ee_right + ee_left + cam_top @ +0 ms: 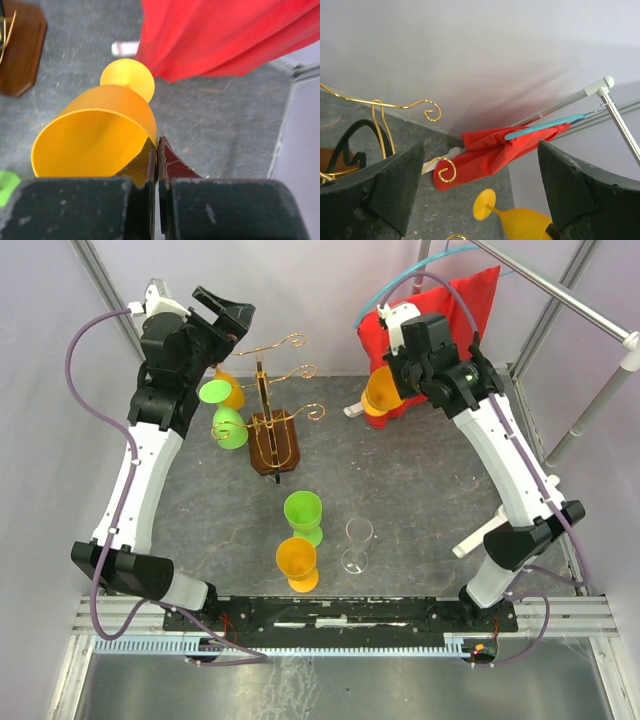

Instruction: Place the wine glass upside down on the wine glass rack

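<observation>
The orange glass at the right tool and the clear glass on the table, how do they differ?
The orange glass is coloured, the clear glass see-through. The orange glass is tilted, its rim in the shut right tool; the clear glass stands upright, untouched. Both are stemmed and off the rack.

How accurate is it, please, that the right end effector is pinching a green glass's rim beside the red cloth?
Not quite: the right wrist view shows the right end effector pinching an orange glass by its rim, not a green one, beside the red cloth.
</observation>
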`<state>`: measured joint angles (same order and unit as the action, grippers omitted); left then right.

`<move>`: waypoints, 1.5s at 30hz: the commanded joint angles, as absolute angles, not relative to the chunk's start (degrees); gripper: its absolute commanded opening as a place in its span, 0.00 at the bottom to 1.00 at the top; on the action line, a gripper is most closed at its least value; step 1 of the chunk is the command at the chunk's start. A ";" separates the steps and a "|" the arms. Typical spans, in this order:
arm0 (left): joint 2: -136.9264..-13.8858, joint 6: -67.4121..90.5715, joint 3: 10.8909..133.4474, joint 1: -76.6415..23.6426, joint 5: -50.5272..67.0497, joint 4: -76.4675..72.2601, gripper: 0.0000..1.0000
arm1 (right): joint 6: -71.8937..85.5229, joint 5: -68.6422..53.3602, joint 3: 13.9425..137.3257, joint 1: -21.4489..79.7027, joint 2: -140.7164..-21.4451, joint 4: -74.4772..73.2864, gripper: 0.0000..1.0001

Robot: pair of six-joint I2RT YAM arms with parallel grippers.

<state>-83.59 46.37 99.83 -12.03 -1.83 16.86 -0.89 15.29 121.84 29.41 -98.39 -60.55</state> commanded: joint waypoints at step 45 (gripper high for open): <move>-81.20 78.83 87.50 -13.49 8.68 -1.90 0.84 | -5.89 0.19 95.23 42.69 -93.56 25.60 0.01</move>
